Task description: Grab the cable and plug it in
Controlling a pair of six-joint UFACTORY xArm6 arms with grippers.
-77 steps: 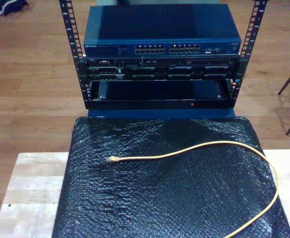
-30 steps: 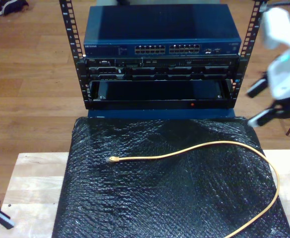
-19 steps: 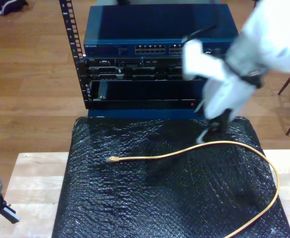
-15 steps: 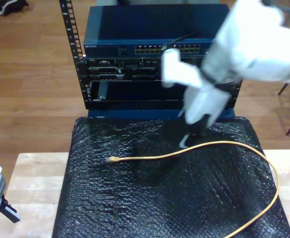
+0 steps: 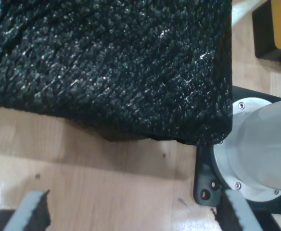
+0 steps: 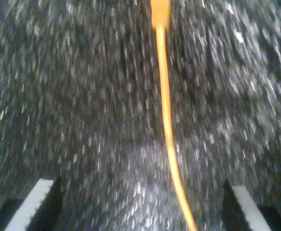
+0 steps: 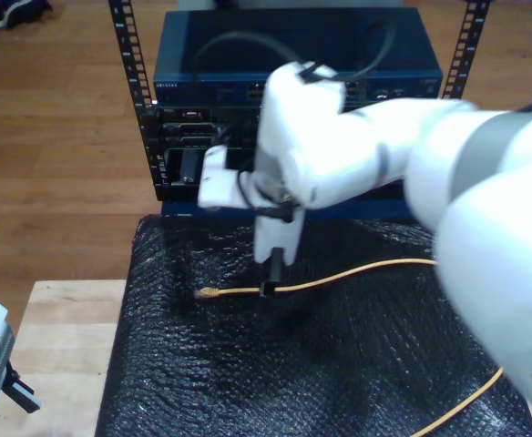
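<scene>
The yellow cable [image 7: 357, 271] lies curved on the black mat [image 7: 202, 382], its plug [image 7: 208, 293] pointing toward the exterior view's left. My second gripper [image 7: 271, 273] hangs open just above the cable, a short way behind the plug. In the second wrist view the cable [image 6: 165, 120] runs between the two fingers [image 6: 34, 207] without touching them, and the plug end [image 6: 159, 12] lies ahead. My first gripper [image 7: 15, 396] sits low at the exterior view's bottom left, open [image 5: 133, 197] over bare wood beside the mat's corner [image 5: 198, 130].
A rack [image 7: 129, 82] holding a blue network switch [image 7: 202, 73] and other units stands behind the mat, partly hidden by the white arm [image 7: 412, 164]. The wooden table [image 7: 66, 328] shows beside the mat. An arm base [image 5: 256, 144] and a yellow-black object [image 5: 280, 24] appear in the first wrist view.
The second arm swept in from the exterior view's right and came down over the cable near its plug. The first gripper came into the bottom left corner. The cable has not moved.
</scene>
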